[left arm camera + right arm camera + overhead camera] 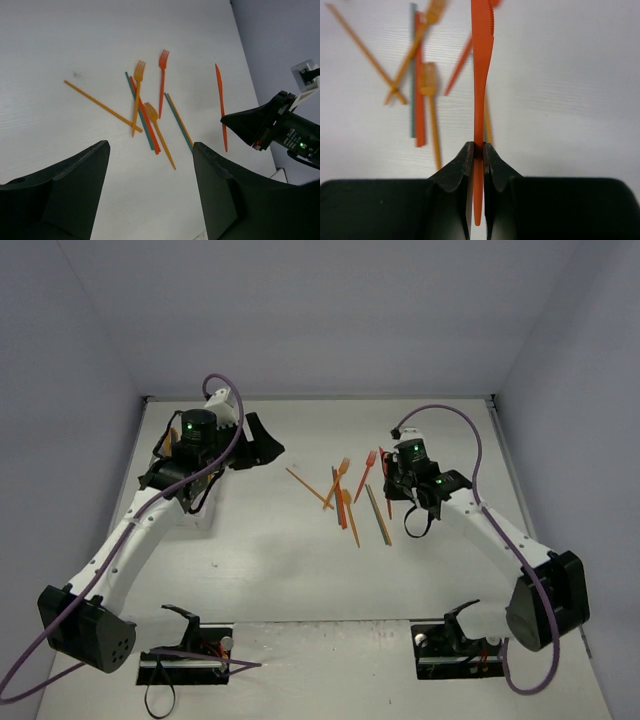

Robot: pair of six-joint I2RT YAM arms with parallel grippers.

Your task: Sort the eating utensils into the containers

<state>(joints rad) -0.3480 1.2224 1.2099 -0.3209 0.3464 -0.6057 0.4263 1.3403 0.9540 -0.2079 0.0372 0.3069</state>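
1. Red knife [482,75]: runs straight up the centre of the right wrist view, with its serrated edge near the top of the frame.
2. Right gripper [477,149]: its jaws are narrow and pinch the knife's handle. A short length of handle sticks out below the grip. In the top view this gripper sits right of centre.
3. Loose utensils, just left of the knife in both wrist views:
   - a red fork [162,80] and an orange fork [137,90], tines toward the top of the frame;
   - a teal stick [128,80] and a red stick [142,107] lying side by side, crossed by the orange fork's handle;
   - a second orange fork;
   - a long orange stick [102,106] slanting off to the left.
4. Left gripper [150,146]: its jaws are wide apart and hold nothing. They frame the pile from the lower edge of the left wrist view. In the top view it sits at upper left, well apart from the pile.
5. Tabletop [260,570]: white, and carries the loose utensils.
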